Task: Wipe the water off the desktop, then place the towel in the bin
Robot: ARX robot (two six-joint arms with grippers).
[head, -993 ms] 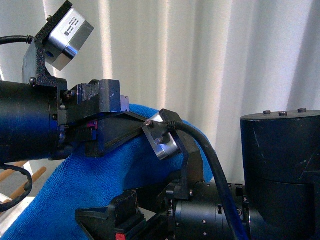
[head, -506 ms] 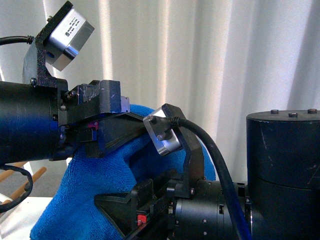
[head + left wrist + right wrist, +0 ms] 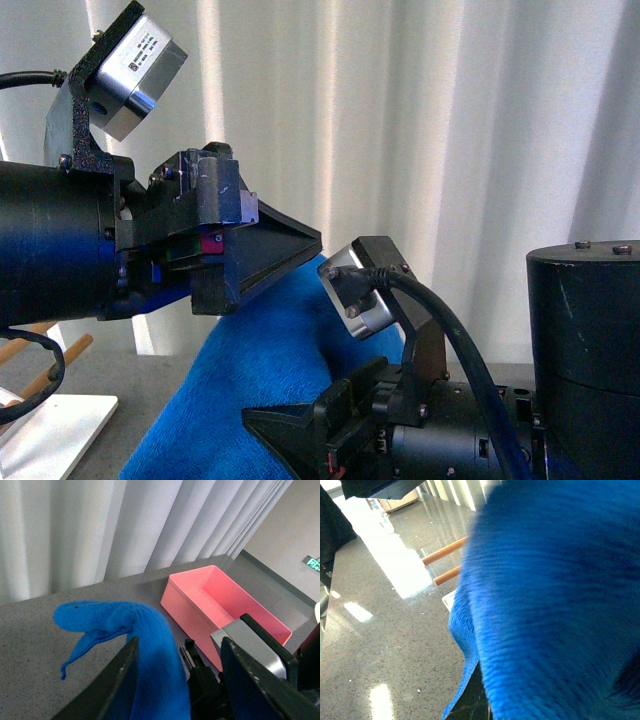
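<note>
Blue towel (image 3: 150, 645) drapes through the raised, splayed left gripper (image 3: 180, 642) (right gripper (image 3: 262, 425) seemingly clamps it).

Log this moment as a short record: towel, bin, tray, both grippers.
towel: blue towel raised above the desktop, running between the left fingers
bin: pink bin, nothing seen inside, beyond the towel
left gripper: open, jaws apart around the towel
right gripper: low against the towel; closure hidden
tray: white tray with wooden sticks, far left in front view
</note>
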